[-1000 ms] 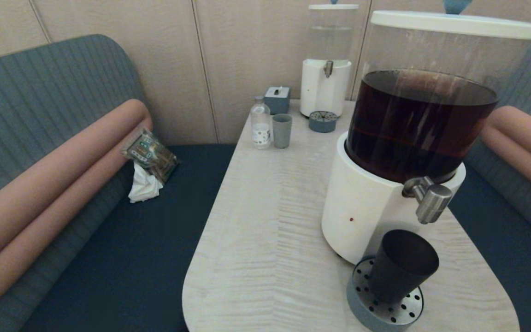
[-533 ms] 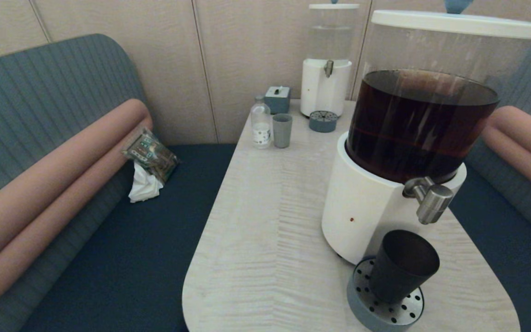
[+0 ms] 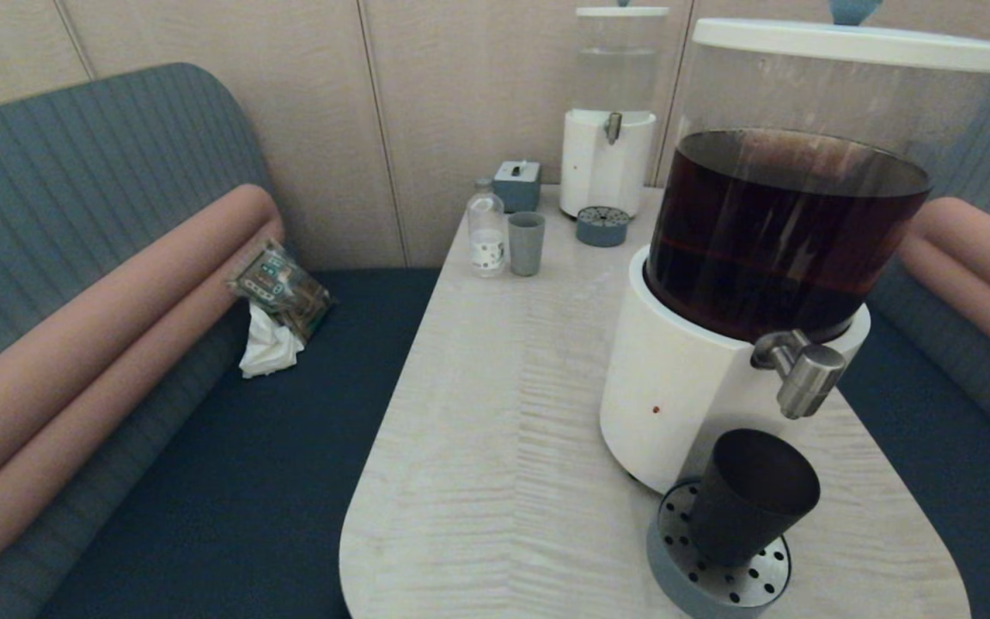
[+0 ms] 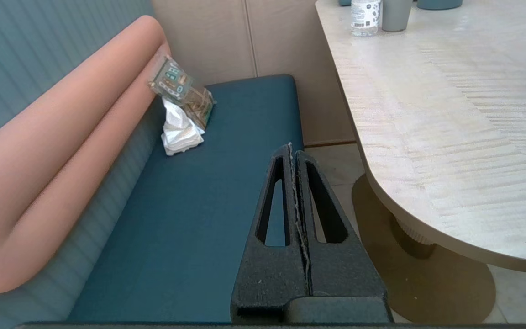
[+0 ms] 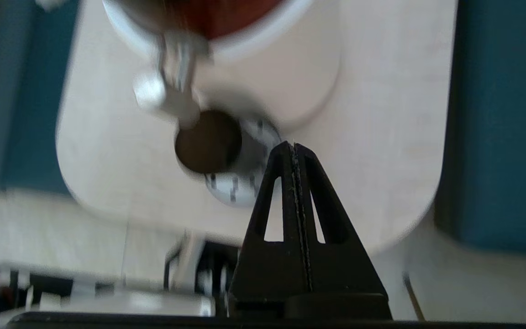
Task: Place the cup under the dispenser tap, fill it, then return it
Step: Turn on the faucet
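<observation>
Under the dispenser tap (image 3: 809,380), the cup (image 3: 751,496) on drip tray (image 3: 701,585), both hands shut.

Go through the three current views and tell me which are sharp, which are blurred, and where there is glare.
Head view: sharp throughout; the cup on the drip tray and the dispenser tap have crisp edges, with faint pale reflections on the tank. Left wrist view: sharp; the left gripper is shut, and the table shows a soft sheen. Right wrist view: smeared background; only the shut right gripper is crisp.
</observation>
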### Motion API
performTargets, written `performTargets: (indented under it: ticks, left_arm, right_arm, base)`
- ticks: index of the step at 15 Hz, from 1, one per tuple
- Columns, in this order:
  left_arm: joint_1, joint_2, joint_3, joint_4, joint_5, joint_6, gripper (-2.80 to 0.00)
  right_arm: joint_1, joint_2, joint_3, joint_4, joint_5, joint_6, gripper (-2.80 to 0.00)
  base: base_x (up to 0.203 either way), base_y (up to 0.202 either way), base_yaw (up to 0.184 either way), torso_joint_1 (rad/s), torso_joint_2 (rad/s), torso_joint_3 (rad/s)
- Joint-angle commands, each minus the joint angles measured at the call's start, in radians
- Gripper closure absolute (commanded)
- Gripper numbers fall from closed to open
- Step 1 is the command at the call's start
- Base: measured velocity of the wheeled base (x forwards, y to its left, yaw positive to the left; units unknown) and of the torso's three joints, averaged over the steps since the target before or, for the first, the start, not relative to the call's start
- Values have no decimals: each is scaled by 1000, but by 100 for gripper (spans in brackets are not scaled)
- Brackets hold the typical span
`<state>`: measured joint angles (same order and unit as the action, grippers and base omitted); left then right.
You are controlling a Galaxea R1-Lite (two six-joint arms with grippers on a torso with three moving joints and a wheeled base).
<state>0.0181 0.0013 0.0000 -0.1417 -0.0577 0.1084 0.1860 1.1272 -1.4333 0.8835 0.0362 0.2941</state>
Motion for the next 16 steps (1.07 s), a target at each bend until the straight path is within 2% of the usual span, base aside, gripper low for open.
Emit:
performTargets:
  ticks: [1, 3, 5, 7, 9, 16]
  left_arm:
    - [0, 2, 40, -1, -1, 1, 0]
    - [0, 2, 40, -1, -1, 1, 0]
    - [0, 2, 40, -1, -1, 1, 0]
    - [0, 2, 40, -1, -1, 1, 0]
    - [0, 2, 40, -1, -1, 1, 0]
    - [0, 0, 40, -1, -1, 1, 0]
  right_arm:
    - [5, 28, -36, 94, 6, -2, 0]
    - [6, 32, -56, 123, 79, -4, 0]
    - [3, 33, -78, 103, 229, -4, 0]
    - [-1, 54, -66, 47, 333, 0, 0]
    - [-4, 90, -63, 32, 367, -5, 0]
    - [-11, 263, -112, -105, 393, -4, 0]
  base:
    - [0, 0, 0, 0, 0, 0]
    - [0, 0, 0, 0, 0, 0]
    - [0, 0, 0, 0, 0, 0]
    - [0, 0, 0, 0, 0, 0]
    - [0, 0, 0, 0, 0, 0]
    - [0, 0, 0, 0, 0, 0]
